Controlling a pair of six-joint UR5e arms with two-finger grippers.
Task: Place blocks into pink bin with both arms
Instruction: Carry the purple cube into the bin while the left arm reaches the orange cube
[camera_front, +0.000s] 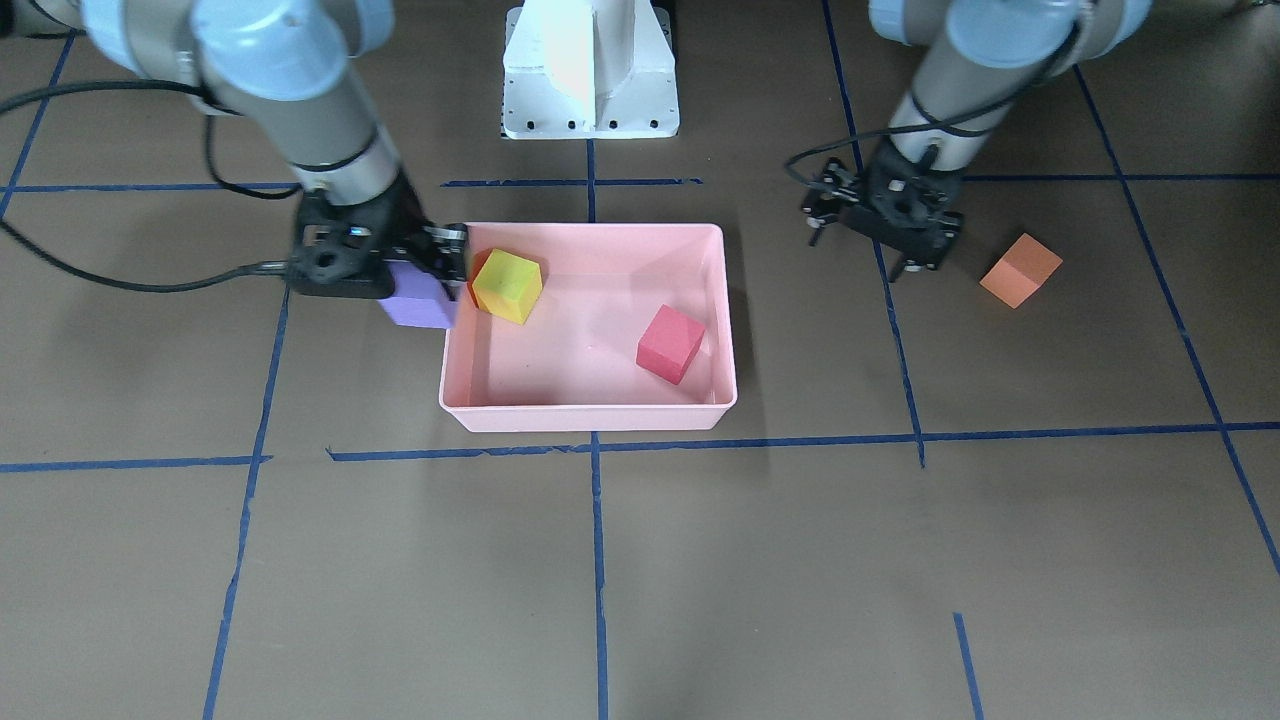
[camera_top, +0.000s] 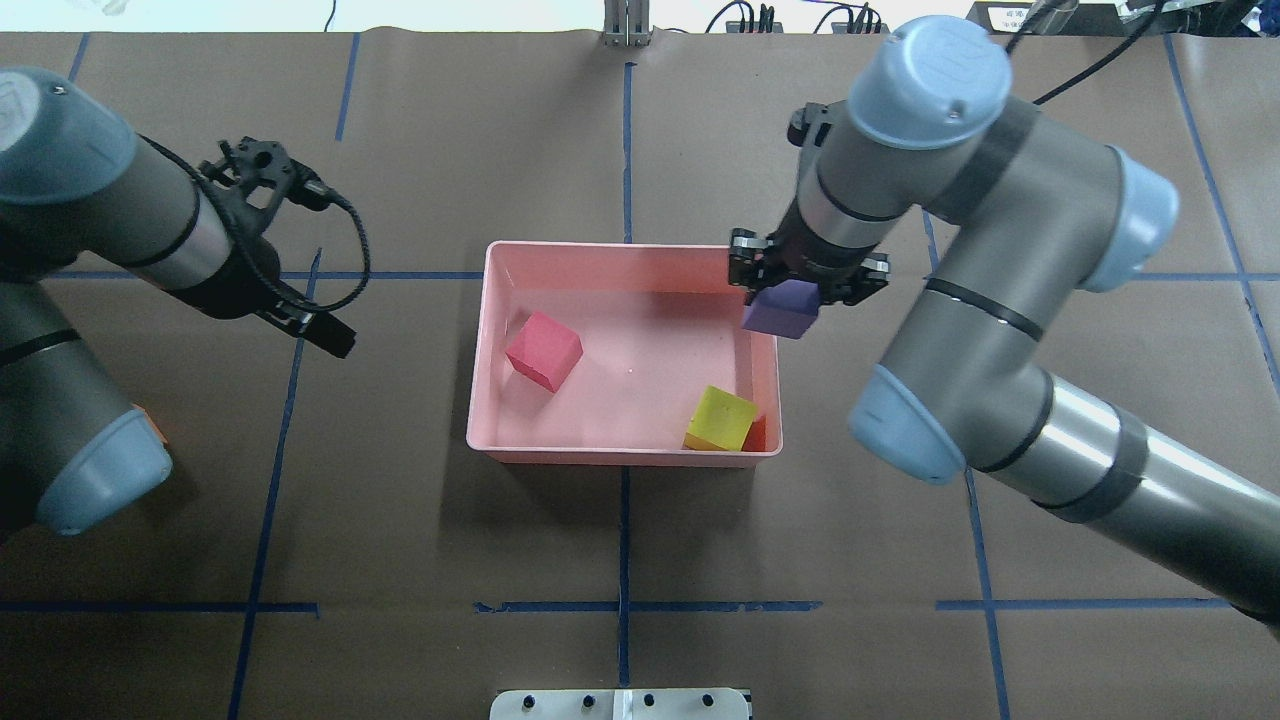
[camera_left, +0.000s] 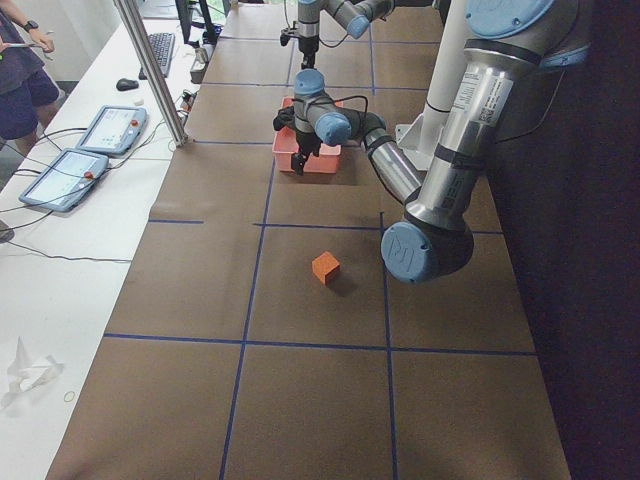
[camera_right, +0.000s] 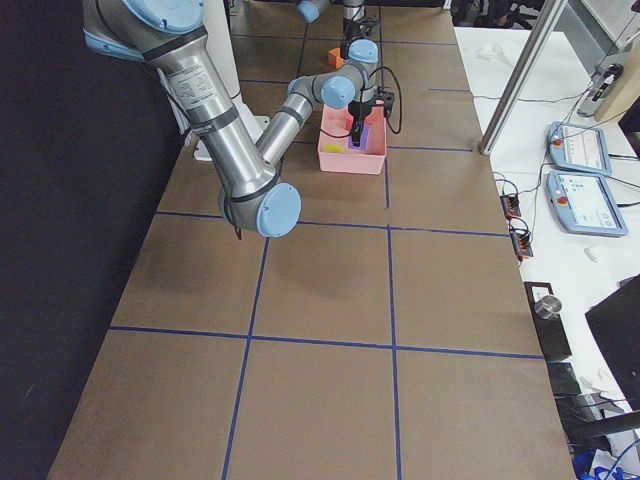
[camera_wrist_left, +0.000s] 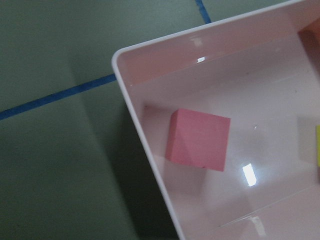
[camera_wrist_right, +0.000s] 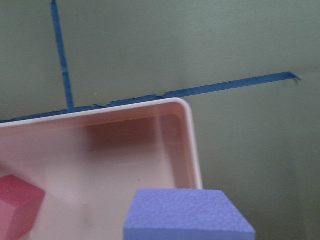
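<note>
Overhead exterior view: the purple block is clamped in the right jaws and hangs off the bench, straight under them. It sits above the right-hand wall of the pink bin, near that wall's far end, part of it over the inside and part over the rim. The right wrist view agrees, with the block low in the middle and the bin's corner just beyond it.

Two blocks lie on the bin floor. The yellow-green block is below the right jaws and on their robot-ward side, tucked into the bin's near right corner. A red-orange sliver shows behind it; what that is cannot be told. The red-pink block lies across the bin from the right jaws, close to the opposite wall, and is the block nearest the left jaws.

The left jaws hang above bare bench outside the bin's left wall, with nothing seen in them; they are spread wide. The orange block rests on the bench on the far side of the left jaws from the bin, apart from them.

The right arm bends in from the right edge, and the left arm from the left.
</note>
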